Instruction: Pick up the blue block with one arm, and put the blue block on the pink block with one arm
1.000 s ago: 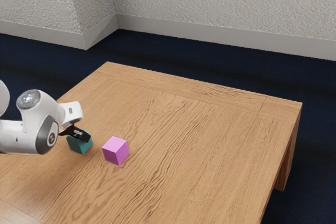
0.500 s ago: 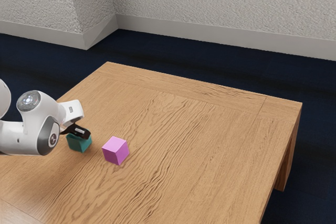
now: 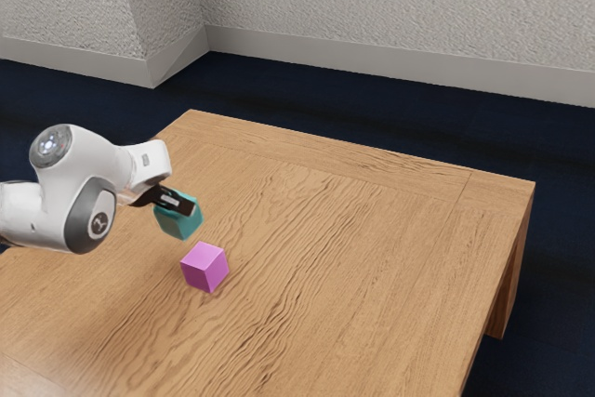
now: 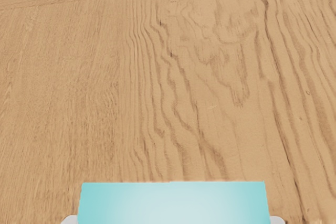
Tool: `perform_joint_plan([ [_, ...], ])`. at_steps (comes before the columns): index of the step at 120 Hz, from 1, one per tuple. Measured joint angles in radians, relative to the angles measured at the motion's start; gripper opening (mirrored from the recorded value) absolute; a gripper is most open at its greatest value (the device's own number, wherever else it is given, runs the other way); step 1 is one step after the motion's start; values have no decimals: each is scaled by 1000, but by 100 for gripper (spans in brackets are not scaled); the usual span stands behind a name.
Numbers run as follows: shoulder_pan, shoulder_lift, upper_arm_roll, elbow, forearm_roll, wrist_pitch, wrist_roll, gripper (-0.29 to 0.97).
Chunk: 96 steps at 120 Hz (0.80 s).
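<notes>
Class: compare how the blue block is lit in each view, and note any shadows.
Wrist view: the blue block looks pale, brightest mid-face. Exterior view: it is darker teal in the claw; the pink block casts no hard shadow on the table.

Wooden table (image 3: pixel 372 258) — dark carpet (image 3: pixel 390 113)

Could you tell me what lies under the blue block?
Bare wooden table shows below the blue block, which hangs in the gripper. The block itself covers the spot straight beneath in the wrist view.
</notes>
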Motion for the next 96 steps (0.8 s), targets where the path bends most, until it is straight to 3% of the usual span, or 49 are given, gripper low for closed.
perform_joint_plan([
  [56, -37, -18, -42, -24, 1, -94, -108, 31],
  [96, -43, -24, -40, -14, 8, -106, -141, 58],
])
